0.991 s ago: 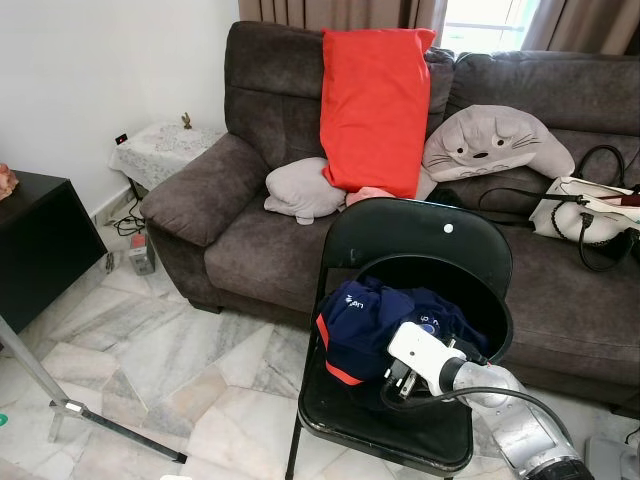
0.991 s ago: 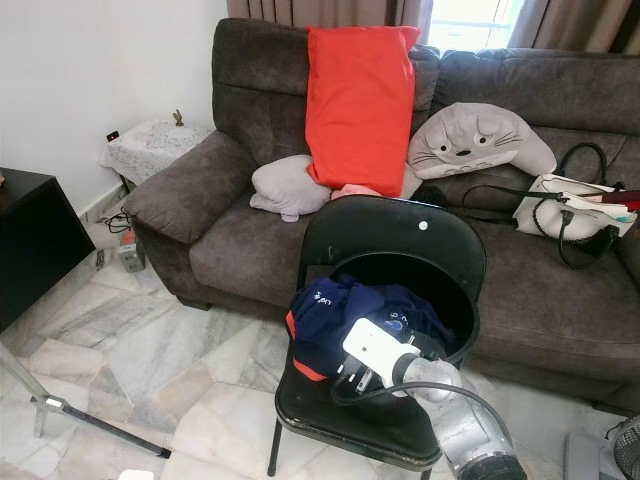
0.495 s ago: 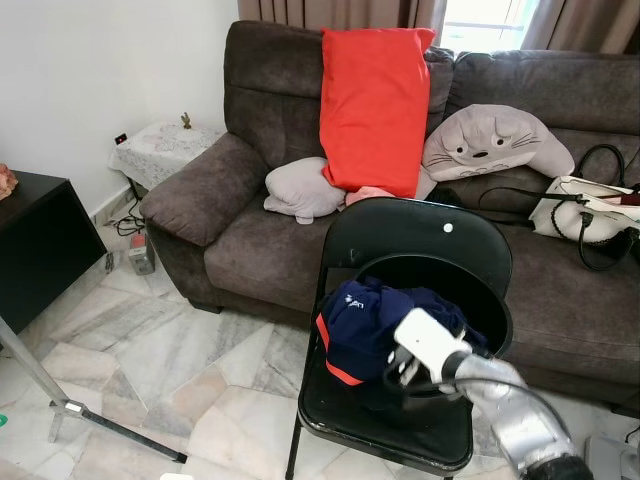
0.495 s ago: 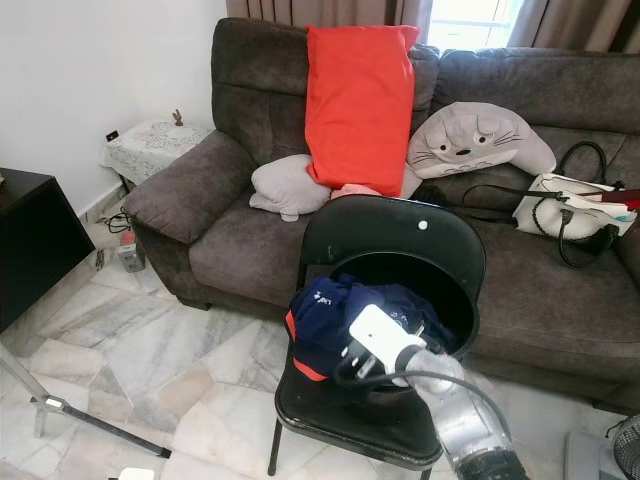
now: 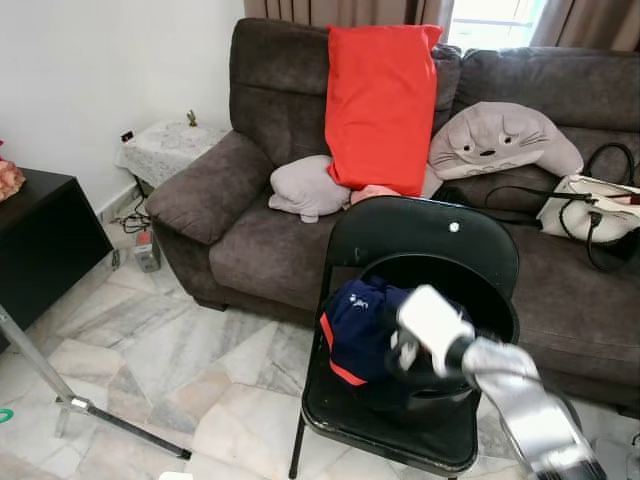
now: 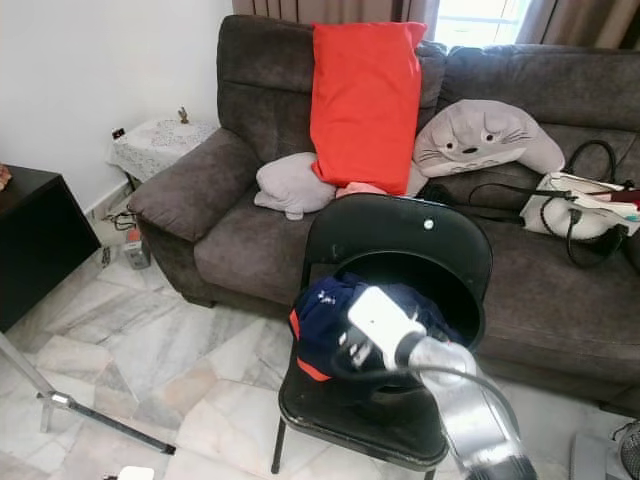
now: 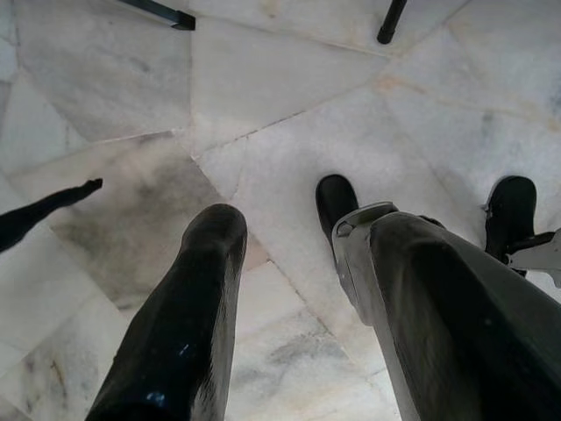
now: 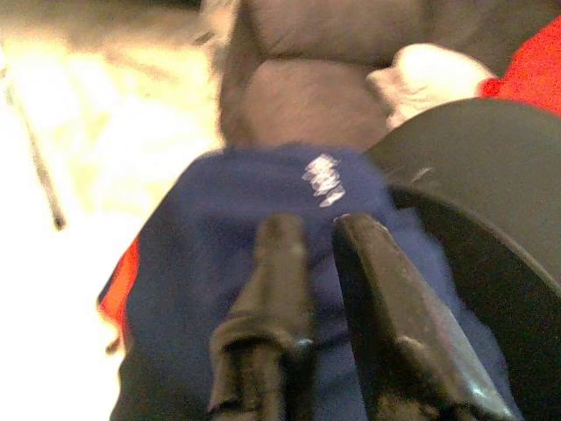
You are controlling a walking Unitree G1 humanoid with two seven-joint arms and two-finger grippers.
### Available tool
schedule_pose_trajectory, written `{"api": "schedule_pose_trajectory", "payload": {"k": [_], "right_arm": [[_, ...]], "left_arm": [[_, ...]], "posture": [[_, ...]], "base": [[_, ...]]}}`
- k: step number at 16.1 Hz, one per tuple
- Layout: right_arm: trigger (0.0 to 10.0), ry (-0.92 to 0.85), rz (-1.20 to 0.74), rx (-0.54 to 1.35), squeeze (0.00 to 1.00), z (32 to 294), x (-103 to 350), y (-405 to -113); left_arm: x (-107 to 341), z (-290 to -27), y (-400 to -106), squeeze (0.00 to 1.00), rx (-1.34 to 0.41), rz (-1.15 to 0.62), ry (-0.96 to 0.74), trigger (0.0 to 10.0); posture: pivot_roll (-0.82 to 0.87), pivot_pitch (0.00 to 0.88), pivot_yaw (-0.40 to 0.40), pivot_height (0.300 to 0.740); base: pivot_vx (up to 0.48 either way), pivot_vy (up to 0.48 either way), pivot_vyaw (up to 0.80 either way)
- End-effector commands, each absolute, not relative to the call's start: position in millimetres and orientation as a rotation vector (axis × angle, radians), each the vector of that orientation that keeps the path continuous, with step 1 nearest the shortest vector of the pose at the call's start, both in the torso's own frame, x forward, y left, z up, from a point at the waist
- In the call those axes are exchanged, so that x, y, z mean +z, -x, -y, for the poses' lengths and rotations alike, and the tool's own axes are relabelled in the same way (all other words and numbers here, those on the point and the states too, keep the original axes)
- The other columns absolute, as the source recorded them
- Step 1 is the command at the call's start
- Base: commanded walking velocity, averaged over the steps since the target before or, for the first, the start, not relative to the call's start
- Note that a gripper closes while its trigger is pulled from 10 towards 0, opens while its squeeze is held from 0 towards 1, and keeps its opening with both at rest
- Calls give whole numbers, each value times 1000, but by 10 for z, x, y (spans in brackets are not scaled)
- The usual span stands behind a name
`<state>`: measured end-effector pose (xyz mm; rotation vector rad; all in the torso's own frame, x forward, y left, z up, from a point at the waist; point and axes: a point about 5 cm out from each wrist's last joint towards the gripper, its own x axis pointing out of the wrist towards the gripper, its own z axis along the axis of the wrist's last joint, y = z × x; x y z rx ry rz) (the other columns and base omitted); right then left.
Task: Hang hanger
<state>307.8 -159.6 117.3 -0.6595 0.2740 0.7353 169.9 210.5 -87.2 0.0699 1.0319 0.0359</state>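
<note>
A navy garment with red trim (image 5: 352,322) lies bunched on the seat of a black folding chair (image 5: 420,232) in front of the sofa. My right arm reaches in from the lower right, its white wrist block (image 5: 432,318) over the garment. In the right wrist view my right gripper (image 8: 320,230) hovers just above the navy cloth (image 8: 237,202), fingers pressed almost together with nothing visible between them. My left gripper (image 7: 276,210) hangs over the marble floor with its fingers (image 7: 188,307) spread apart and empty.
Behind the chair stands a brown sofa (image 5: 210,190) with a red cushion (image 5: 378,105), grey cushions (image 5: 500,140) and a white handbag (image 5: 590,210). A black cabinet (image 5: 35,250) is at the left. A metal stand leg (image 5: 90,410) crosses the floor.
My right wrist has risen and moved a little towards the chair back, above the garment. The head camera has shifted slightly. The left arm hangs as before.
</note>
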Motion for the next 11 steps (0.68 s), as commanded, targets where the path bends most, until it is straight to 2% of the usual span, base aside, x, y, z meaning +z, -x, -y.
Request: {"api": "schedule_pose_trajectory", "payload": {"k": [1,6,10,11], "right_arm": [[10000,750,-301,794,1000,1662,1197,-3025],[10000,887,-416,710,1000,1914,1057,-3077],[10000,851,-411,722,1000,1829,1018,-3105],[10000,941,-402,730,1000,1829,986,-3125]], "left_arm": [[-881,-2143,-1667,0,33,-1054,-97,10000],[-882,-2142,-1665,0,36,-1055,-89,10000],[-884,-2142,-1661,0,33,-1055,-91,10000],[-885,-2145,-1656,0,32,-1056,-92,10000]], "posture": [[-109,23,48,740],[-106,10,45,740],[-100,3,47,740],[-101,0,48,740]], "base": [[0,0,0],[0,0,0],[0,0,0],[0,0,0]]}}
